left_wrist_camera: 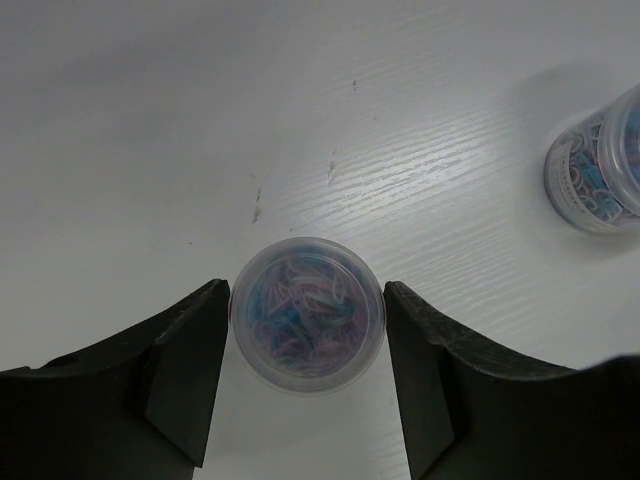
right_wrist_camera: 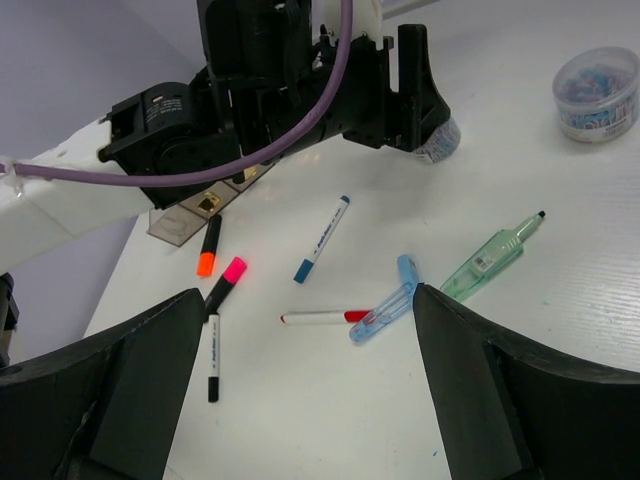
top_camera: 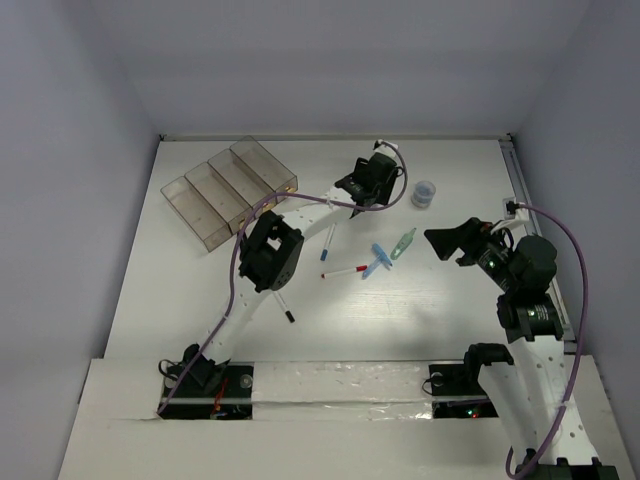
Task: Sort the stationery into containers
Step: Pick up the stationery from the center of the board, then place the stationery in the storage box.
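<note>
Left hand (left_wrist_camera: 307,290) straddles a round tub of clips (left_wrist_camera: 307,315) standing on the tabletop (left_wrist_camera: 150,130), fingers at both its sides; gripping or not, cannot tell. Right hand (right_wrist_camera: 310,292) gapes wide, empty, to the right of the red-tipped pen (right_wrist_camera: 325,317), blue-tipped pen (right_wrist_camera: 322,238) and blue clip (right_wrist_camera: 385,310). Bins (top_camera: 215,195) sit far left, side by side.
</note>
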Robot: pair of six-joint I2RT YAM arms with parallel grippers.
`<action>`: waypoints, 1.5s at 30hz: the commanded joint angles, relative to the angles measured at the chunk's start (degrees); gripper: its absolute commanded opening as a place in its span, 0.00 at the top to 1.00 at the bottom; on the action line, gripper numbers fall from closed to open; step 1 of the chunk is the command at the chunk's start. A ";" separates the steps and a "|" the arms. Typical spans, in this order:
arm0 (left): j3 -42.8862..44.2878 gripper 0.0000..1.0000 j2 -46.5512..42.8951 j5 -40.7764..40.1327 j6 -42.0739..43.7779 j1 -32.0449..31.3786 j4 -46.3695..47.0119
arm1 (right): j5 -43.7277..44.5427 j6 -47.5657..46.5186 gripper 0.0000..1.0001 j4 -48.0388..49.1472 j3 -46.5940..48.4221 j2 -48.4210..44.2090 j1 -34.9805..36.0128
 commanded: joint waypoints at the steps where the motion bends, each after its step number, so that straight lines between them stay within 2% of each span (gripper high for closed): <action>1: 0.37 0.66 -2.69 -1.55 1.04 0.06 -0.10 | -0.69 -0.14 0.09 2.66 0.81 -0.06 0.50; 9: 0.98 0.73 -16.47 -1.74 3.15 1.73 -1.16 | -0.16 0.04 0.09 2.84 0.72 -0.33 0.50; 15: -0.77 0.76 -25.00 -0.15 2.45 9.28 -4.41 | 0.45 0.04 0.09 3.45 -0.33 -0.33 1.55; 27: -26.95 0.77 -43.80 3.10 -0.54 34.31 -0.81 | 2.48 1.54 0.08 8.64 -7.63 -0.07 4.45; 33: -39.61 0.76 -50.23 3.80 -1.42 43.38 4.10 | 1.60 1.97 0.08 11.97 -10.35 2.66 5.77; 37: -43.13 0.76 -49.89 3.98 -1.77 45.85 5.60 | 1.25 1.71 0.08 13.64 -11.06 4.77 6.38; 45: -42.43 0.76 -44.53 6.70 -1.86 46.91 8.24 | 0.54 1.71 0.08 14.44 -11.50 5.82 6.91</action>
